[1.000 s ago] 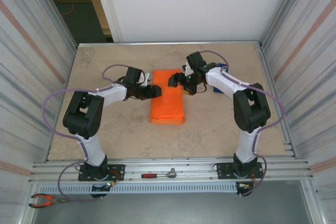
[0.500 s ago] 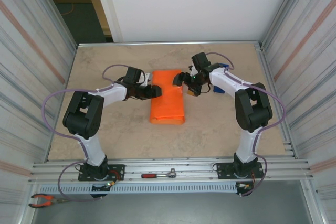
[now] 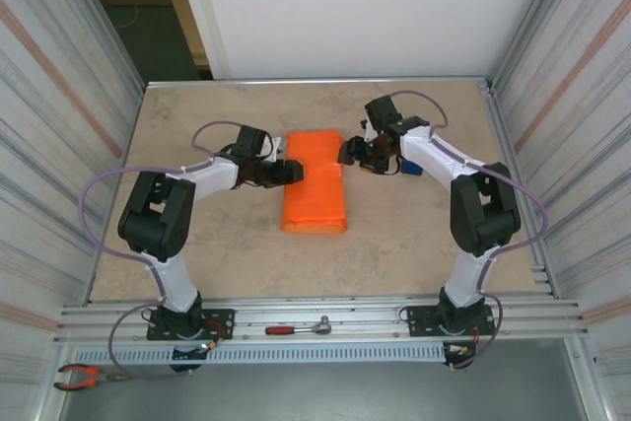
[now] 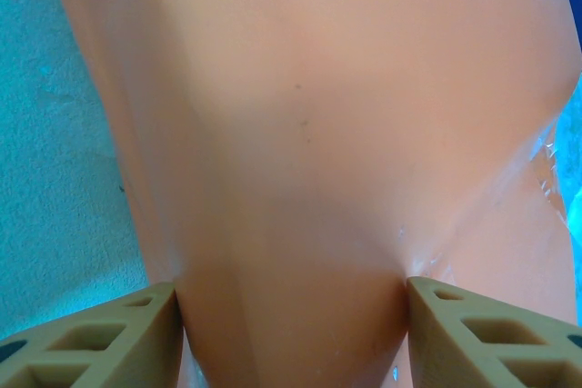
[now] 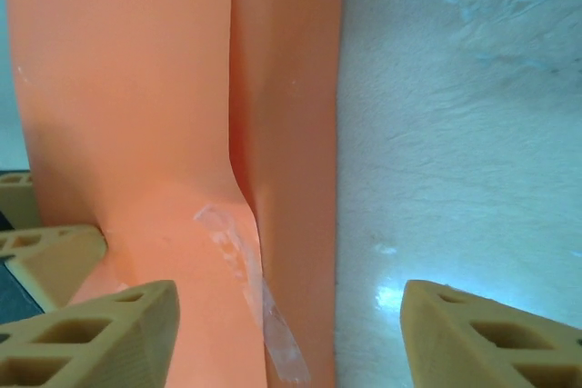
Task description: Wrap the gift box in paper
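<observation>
The large bright orange sheet of thin paper (image 3: 315,182) lies folded into a long, boxy bundle at the middle of the beige table (image 3: 227,244), its long axis running from 12 to 6 o'clock.

The left gripper (image 3: 293,172) meets the bundle's 9 o'clock edge. The overhead camera shows that contact but not how wide the jaws stand. The left wrist camera does: a bulging fold of the paper fills the whole gap between the 2 tan fingers (image 4: 109,343), pressed against both, so this gripper is clamped on the paper.

The right gripper (image 3: 348,153) sits at the bundle's 2 o'clock corner. Its wrist camera shows its fingers (image 5: 496,333) spread wide, 1 over the paper and 1 over bare table, gripping nothing. That close view also shows a crumpled strip of clear tape (image 5: 247,302) along a seam in the paper, too small to see from above.

The overhead camera alone takes in the blue tape dispenser (image 3: 413,167), at 3 o'clock of the bundle beside the right arm.
</observation>
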